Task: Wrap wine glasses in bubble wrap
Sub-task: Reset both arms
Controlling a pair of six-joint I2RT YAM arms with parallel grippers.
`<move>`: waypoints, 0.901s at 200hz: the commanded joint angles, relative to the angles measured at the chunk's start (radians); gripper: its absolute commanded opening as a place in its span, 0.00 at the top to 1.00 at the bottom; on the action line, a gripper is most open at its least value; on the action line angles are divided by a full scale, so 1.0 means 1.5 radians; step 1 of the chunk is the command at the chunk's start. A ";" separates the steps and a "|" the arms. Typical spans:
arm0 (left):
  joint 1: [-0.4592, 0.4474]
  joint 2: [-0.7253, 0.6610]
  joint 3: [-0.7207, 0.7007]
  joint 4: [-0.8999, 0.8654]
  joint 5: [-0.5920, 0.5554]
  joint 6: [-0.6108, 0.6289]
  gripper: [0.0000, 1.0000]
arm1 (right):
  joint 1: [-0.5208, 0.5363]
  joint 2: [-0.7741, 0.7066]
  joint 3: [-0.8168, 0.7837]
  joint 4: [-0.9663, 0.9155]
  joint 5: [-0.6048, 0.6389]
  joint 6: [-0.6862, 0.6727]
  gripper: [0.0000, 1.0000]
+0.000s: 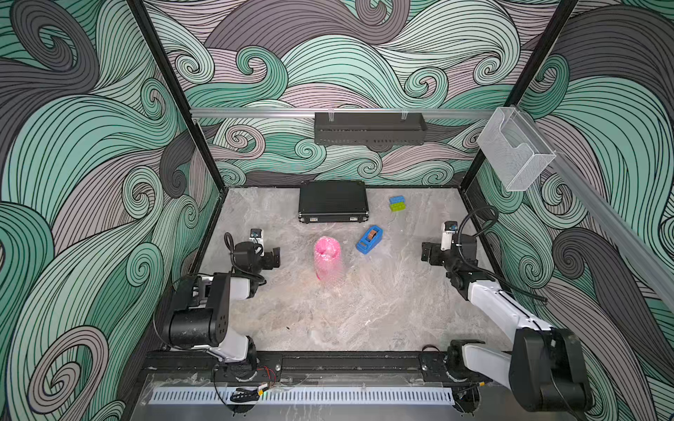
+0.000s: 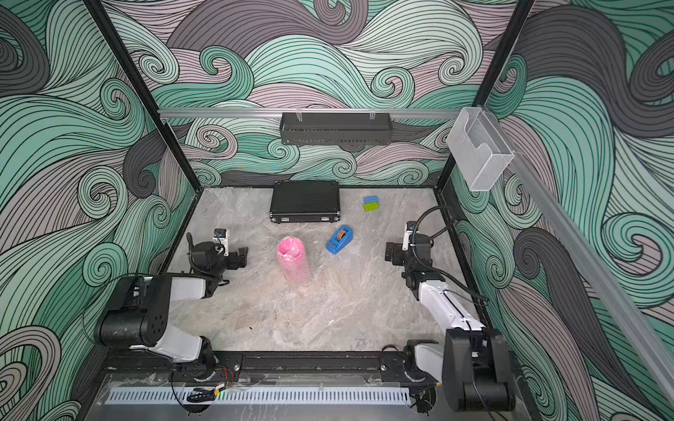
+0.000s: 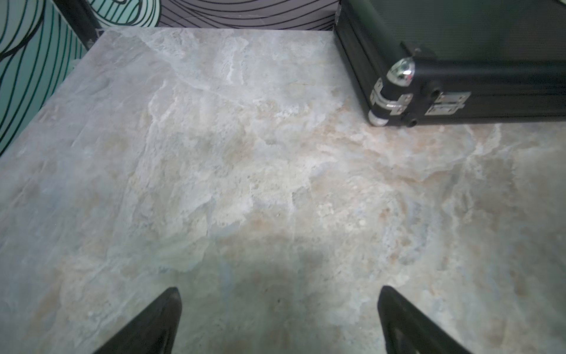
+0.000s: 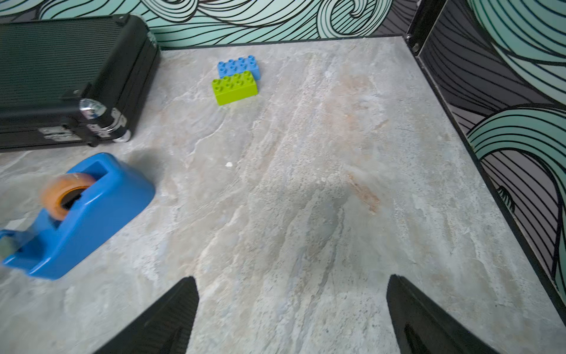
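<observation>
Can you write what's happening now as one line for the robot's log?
goblet: upright, wrapped in bubble wrap | left hand: open, empty | right hand: open, empty | tape dispenser: apart from goblet

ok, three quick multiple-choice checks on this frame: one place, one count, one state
1. Where is the tape dispenser relative to the black case?
A. On top of it
B. On the table, nearer the robot than it
C. Behind it

2. How many toy bricks are on the table?
A. One
B. Two
C. Four

3. How are the left claw and right claw?
A. Both open, holding nothing
B. Left shut on a brick
C. Right shut on the tape dispenser

Answers:
1 B: both top views show it on the table in front of the case.
2 B: one blue, one green, side by side.
3 A: each wrist view shows spread fingers over bare table.
</observation>
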 commanded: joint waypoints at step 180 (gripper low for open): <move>0.002 -0.050 -0.074 0.195 -0.005 -0.008 0.01 | 0.009 0.227 -0.052 0.405 0.004 -0.022 0.01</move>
